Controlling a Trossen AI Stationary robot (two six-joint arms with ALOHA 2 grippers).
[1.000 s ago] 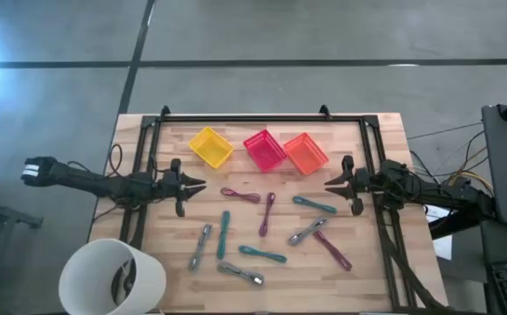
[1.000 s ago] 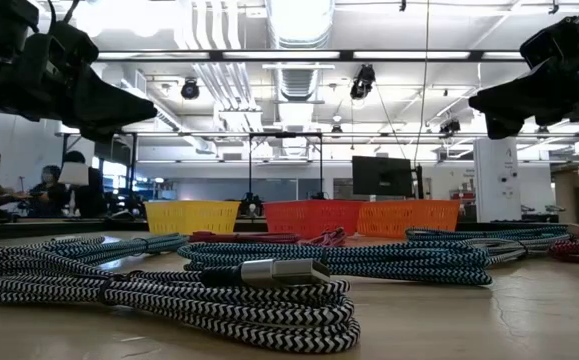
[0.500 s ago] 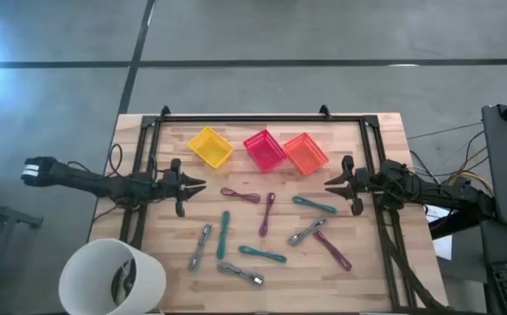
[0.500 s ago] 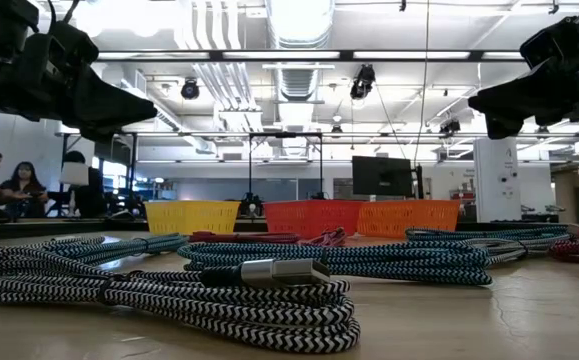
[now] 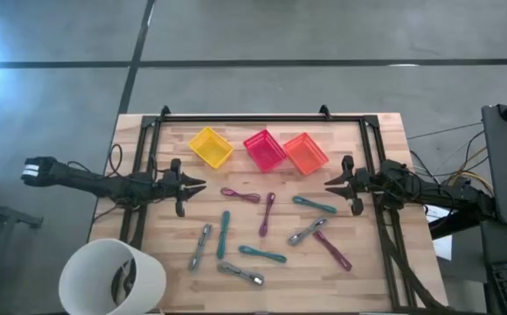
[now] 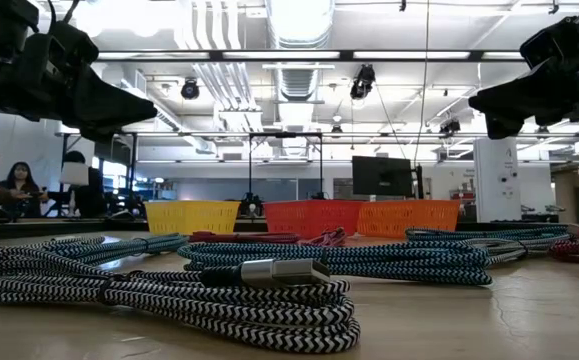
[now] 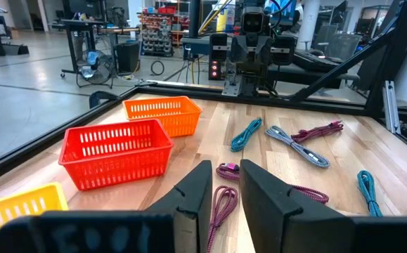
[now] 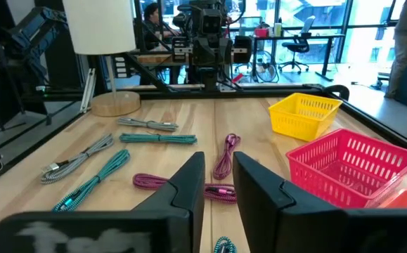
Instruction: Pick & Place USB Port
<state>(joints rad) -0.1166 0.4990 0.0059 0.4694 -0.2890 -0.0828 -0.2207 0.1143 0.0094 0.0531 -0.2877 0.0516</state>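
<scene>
Left gripper [image 5: 199, 185], narrowly parted and empty, sits at your table's left edge; nearest pink cable [image 5: 240, 194] lies just ahead, long axis along its reach. Right gripper [image 5: 330, 185] likewise empty.

We are seeing three baskets [image 5: 258, 149] sitting in a row along the far side of the desk [image 5: 371, 262]. Nearer to us, bundled cables [image 5: 263, 254] are lying scattered across the middle. The left claw [image 5: 192, 185] is hanging at the left edge and the right claw [image 5: 334, 184] at the right, facing each other across the cables. A lamp [image 5: 113, 278] is standing at the near left corner.
</scene>
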